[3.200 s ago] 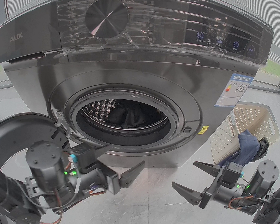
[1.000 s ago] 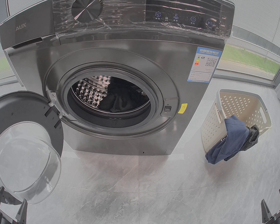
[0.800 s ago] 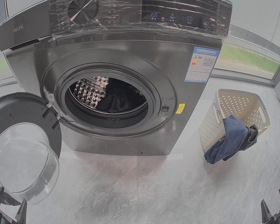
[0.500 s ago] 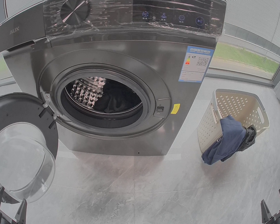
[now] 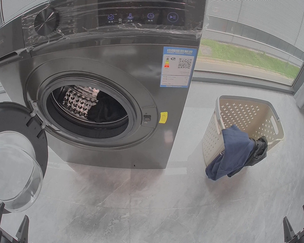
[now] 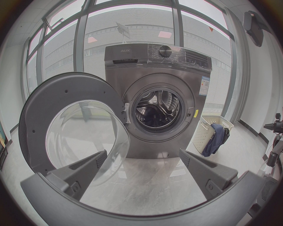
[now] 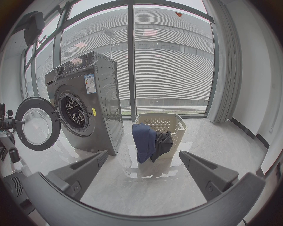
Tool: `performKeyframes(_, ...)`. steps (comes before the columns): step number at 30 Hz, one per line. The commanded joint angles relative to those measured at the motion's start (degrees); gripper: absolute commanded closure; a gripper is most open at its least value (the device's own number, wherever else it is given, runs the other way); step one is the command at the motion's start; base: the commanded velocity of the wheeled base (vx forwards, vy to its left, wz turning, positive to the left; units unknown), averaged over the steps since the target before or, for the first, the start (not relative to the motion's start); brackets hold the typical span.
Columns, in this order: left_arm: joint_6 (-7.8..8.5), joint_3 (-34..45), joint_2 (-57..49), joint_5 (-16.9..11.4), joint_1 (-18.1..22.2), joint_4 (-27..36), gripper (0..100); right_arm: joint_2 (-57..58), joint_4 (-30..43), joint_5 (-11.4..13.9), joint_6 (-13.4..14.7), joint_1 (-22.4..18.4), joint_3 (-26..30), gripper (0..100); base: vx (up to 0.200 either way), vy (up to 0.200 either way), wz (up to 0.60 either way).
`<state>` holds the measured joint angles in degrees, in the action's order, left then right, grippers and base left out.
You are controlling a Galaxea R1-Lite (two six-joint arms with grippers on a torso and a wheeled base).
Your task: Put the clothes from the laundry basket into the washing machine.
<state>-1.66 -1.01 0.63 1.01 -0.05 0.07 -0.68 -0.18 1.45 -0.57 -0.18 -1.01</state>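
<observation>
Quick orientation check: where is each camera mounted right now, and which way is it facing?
Head view: on the head, looking forward and down at the washing machine, its open door and the basket; left pincer and right pincer tips at the bottom corners.
Left wrist view: on the left arm, facing the machine's drum; its own open pincer in front.
Right wrist view: on the right arm, facing the basket and blue cloth; its own open pincer in front.
Shared: all three show machine, door and basket.

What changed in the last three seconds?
Both arms pulled back from the washing machine; left gripper and right gripper now sit slightly higher, both open. Camera backed off and turned toward the laundry basket. Door, drum garment, blue garment and black garment on the rim unchanged.
</observation>
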Motion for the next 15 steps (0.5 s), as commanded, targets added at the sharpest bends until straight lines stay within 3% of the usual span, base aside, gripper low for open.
performKeyframes(1,-0.01,0.92,-0.28,0.04,-0.04,0.01,0,0.68,0.01,0.04,-0.04,0.01,1.01,0,0.0,0.0,0.0)
performKeyframes(3,-0.01,0.92,-0.28,0.04,-0.04,-0.07,0,0.68,0.01,0.04,-0.04,0.01,1.01,0,0.0,0.0,0.0)
performKeyframes(15,-0.28,0.92,-0.28,0.04,-0.04,-0.07,0,0.68,0.01,0.04,-0.04,0.01,1.01,0,0.0,-0.2,0.0)
